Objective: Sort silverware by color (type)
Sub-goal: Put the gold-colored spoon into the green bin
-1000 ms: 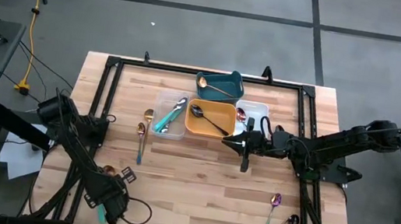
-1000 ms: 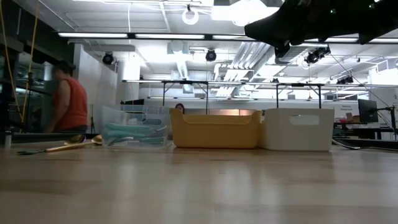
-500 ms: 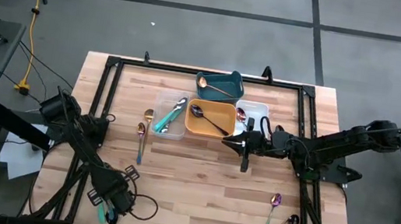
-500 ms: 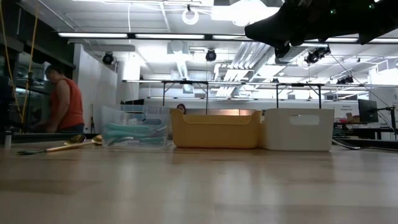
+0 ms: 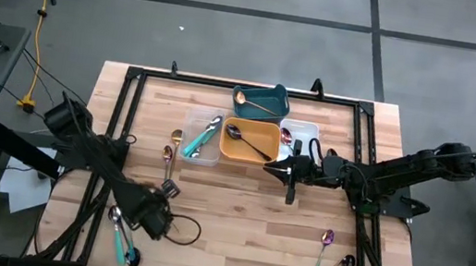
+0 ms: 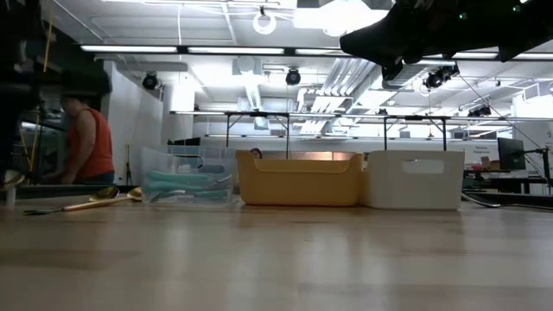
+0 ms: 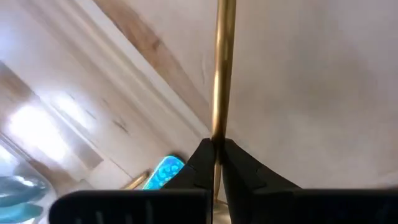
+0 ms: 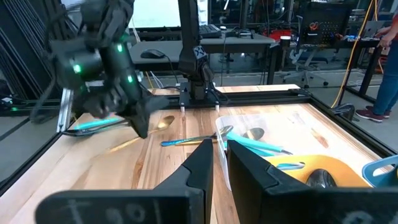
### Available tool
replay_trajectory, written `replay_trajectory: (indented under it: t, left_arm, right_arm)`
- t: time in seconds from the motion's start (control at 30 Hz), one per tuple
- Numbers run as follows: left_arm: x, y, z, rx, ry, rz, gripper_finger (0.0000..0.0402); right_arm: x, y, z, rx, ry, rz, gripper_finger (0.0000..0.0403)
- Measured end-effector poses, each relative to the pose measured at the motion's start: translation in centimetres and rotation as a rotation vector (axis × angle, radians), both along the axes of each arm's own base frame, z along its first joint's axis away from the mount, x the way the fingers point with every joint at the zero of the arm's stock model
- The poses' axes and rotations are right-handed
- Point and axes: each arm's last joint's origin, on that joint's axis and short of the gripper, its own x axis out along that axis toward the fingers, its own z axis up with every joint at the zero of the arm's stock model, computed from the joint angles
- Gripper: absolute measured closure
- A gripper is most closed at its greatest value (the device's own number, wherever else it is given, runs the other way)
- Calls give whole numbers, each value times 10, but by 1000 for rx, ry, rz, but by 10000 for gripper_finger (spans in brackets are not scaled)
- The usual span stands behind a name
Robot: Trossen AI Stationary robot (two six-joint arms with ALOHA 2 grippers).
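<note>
The left gripper pinches a gold spoon above the table's left side. Two gold spoons and a teal one lie loose; four bins hold some. The right gripper, nearly closed and empty, hovers mid-table; three pieces wait.

Bright overhead lighting, blurred left wrist view

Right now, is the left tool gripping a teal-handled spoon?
No, the left wrist view shows the left tool shut on a slim shiny gold utensil handle, with a teal handle lying apart beneath it.
</note>
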Motion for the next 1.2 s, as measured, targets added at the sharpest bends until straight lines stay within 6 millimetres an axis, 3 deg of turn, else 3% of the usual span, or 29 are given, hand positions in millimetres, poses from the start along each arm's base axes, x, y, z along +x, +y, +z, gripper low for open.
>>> replay_trajectory:
  t: [0.13,0.33,0.43,0.57,0.77,0.9,1.2]
  left_arm:
    - [4,13,24,8,-144,93,398]
    - [13,28,72,-93,-581,293,398]
    - [17,38,86,-159,-816,353,398]
    - [21,49,85,-331,-1064,337,398]
    - [25,72,62,-565,-1310,341,398]
    - [26,86,51,-562,-1355,385,398]
    - [37,112,44,-519,-1376,513,398]
  right_arm:
    - [0,0,0,0,1,0,361]
    - [0,0,0,1,-3,1,361]
    - [0,0,0,41,-3,-3,361]
    - [0,0,0,53,-3,-4,361]
    - [0,0,0,45,2,-3,361]
    - [0,0,-1,44,5,-3,361]
    - [0,0,1,37,-14,-2,361]
